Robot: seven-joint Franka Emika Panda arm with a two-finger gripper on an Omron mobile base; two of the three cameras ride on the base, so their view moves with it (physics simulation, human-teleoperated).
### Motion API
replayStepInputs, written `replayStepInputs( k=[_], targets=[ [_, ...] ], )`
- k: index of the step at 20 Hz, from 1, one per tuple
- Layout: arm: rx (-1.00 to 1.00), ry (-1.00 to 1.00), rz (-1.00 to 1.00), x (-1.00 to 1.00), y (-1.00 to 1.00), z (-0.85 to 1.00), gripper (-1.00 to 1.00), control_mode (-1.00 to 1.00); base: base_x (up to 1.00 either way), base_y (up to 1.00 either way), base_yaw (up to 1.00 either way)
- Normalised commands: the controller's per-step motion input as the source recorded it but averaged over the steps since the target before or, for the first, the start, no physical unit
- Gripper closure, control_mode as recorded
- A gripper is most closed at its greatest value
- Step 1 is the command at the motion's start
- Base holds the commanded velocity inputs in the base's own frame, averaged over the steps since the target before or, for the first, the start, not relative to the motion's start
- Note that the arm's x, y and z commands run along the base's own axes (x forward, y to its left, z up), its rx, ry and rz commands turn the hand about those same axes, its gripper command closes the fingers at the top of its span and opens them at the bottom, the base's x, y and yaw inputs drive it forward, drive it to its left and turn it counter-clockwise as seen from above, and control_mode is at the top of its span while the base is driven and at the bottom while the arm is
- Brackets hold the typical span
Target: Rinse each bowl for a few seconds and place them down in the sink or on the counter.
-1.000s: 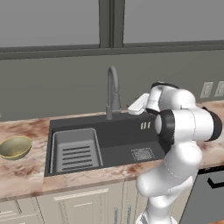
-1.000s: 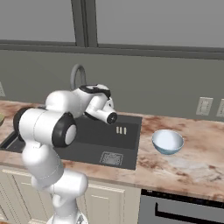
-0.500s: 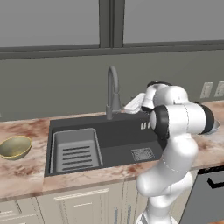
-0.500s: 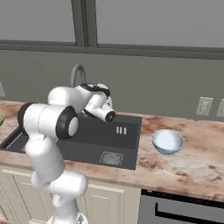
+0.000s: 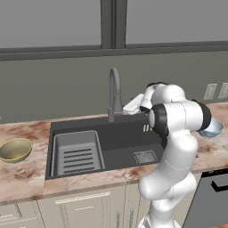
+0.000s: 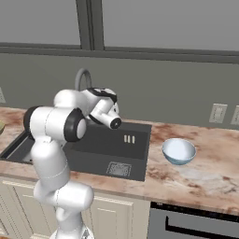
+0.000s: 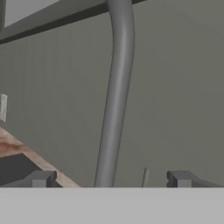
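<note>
Facing faucet (image 7: pixel 114 100), end effector (image 7: pixel 109 179) empty.

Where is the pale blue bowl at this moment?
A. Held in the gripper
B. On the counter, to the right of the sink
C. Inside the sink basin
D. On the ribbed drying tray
B: the pale blue bowl sits on the counter right of the sink.

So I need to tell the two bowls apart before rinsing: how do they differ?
The olive-gold bowl sits on the counter left of the sink; the pale blue bowl sits on the counter to its right. The olive-gold bowl has a matte olive inside; the pale blue bowl has a whitish inside. Both are small, round, upright and untouched.
</note>
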Motion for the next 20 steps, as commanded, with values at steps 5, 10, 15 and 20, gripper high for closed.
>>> replayStepInputs(
  k=[5, 10, 15, 20],
  targets=[
    [0.0, 0.0, -0.02, 0.31, 0.01, -0.11, -1.0, -1.0, 0.0, 0.0, 0.0],
    [0.01, 0.0, 0.0, 0.42, 0.0, -0.16, -1.0, -1.0, 0.0, 0.0, 0.0],
    [0.03, 0.01, 0.0, 0.41, 0.0, -0.16, -1.0, -1.0, 0.0, 0.0, 0.0],
    [0.04, 0.01, 0.01, 0.38, -0.02, -0.21, -1.0, -1.0, 0.0, 0.0, 0.0]
  ],
)
